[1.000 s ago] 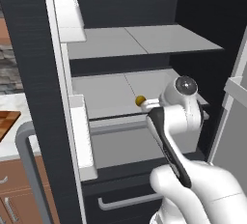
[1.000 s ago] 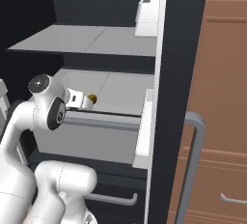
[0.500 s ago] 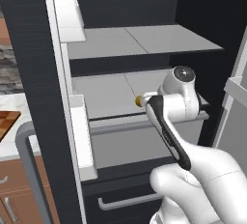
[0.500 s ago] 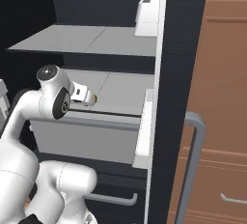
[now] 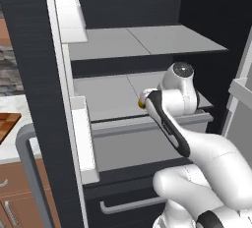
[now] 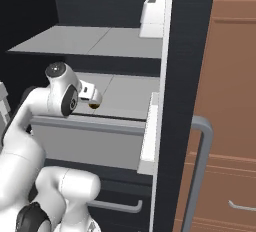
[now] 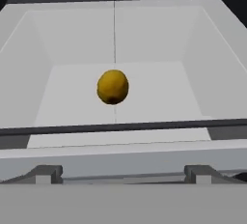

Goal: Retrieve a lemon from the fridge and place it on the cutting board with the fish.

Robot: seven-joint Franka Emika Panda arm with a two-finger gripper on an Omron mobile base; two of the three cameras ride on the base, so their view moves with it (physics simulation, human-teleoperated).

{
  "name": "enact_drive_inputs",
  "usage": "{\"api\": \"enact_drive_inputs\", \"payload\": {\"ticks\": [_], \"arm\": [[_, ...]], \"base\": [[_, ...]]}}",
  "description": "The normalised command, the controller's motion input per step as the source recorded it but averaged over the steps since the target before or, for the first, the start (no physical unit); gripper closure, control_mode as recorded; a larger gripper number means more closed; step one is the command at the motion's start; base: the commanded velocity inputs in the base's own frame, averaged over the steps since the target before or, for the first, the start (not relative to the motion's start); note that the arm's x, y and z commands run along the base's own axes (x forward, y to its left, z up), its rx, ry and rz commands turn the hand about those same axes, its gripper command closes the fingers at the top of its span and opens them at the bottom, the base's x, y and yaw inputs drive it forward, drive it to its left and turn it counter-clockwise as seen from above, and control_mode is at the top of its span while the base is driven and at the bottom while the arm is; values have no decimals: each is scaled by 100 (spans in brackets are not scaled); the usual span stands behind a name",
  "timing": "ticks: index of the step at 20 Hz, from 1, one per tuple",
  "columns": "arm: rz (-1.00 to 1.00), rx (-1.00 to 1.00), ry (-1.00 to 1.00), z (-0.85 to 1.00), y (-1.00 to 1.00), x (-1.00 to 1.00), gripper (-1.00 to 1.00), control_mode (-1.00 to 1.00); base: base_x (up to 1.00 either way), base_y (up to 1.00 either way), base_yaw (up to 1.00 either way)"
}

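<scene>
At the far left of the left base view, a corner of the checkered brown wooden cutting board [image 5: 6, 124] lies on the pale bench [image 5: 15, 105]; the rest is cut off by the frame edge, and any fish on it cannot be made out.

Next rightward stands the tall matte black fridge [image 5: 34, 50] with its doors open, grey shelves inside and a long grey bar handle [image 5: 29, 168].

The small round yellow lemon [image 7: 113, 87] rests alone on the see-through middle shelf above a pale grey drawer, apart from all walls, directly ahead of the tool [image 7: 120, 172]. In the base views the white wrist covers most of it, leaving a yellow-brown sliver.

Judgement: the lemon is light, firm and smooth-skinned, and being round it is apt to roll if nudged; the fingers should close across its widest girth.

The tool stands fully open, holding nothing, short of the fruit. Its finger tips are hard to make out.
</scene>
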Motion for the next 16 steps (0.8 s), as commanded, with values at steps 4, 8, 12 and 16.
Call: {"api": "enact_drive_inputs", "payload": {"ticks": [4, 8, 12, 16], "arm": [[0, 0, 0, -6, 0, 42, -100, -100], [0, 0, 0, -9, 1, 42, -100, -100], [0, 0, 0, -24, 7, 32, -100, -100], [0, 0, 0, -25, 5, 22, -100, -100]], "base": [[0, 0, 0], [0, 0, 0], [0, 0, 0], [0, 0, 0]]}}
